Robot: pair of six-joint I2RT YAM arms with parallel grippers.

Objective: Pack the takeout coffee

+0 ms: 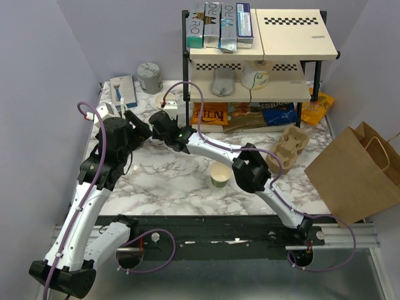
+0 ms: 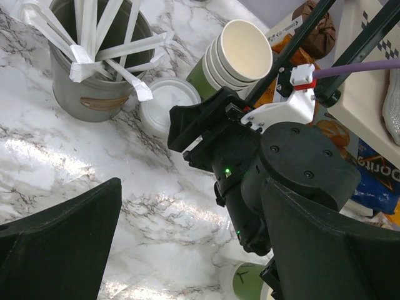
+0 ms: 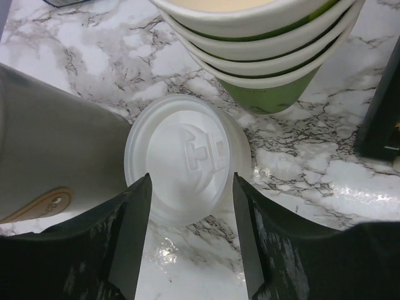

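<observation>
The takeout coffee cup (image 1: pixel 220 175), cream above a green band, stands open-topped at mid table; its green side (image 2: pixel 247 282) shows low in the left wrist view. A stack of white plastic lids (image 3: pixel 184 156) sits at the back beside stacked lidless cups (image 3: pixel 262 37). My right gripper (image 3: pixel 192 178) is down over the lids (image 2: pixel 157 105), one finger on each side of the top lid; I cannot tell whether they touch it. It sits at the table's back left (image 1: pixel 164 119). My left gripper (image 1: pixel 134 122) hovers just left of it, open and empty (image 2: pixel 187 244).
A grey cup of white sticks (image 2: pixel 94 69) stands just left of the lids. A black shelf rack (image 1: pixel 250 62) with boxes rises behind, snack bags (image 1: pixel 212 114) under it. A cardboard cup carrier (image 1: pixel 287 147) and a brown paper bag (image 1: pixel 356 172) sit at the right.
</observation>
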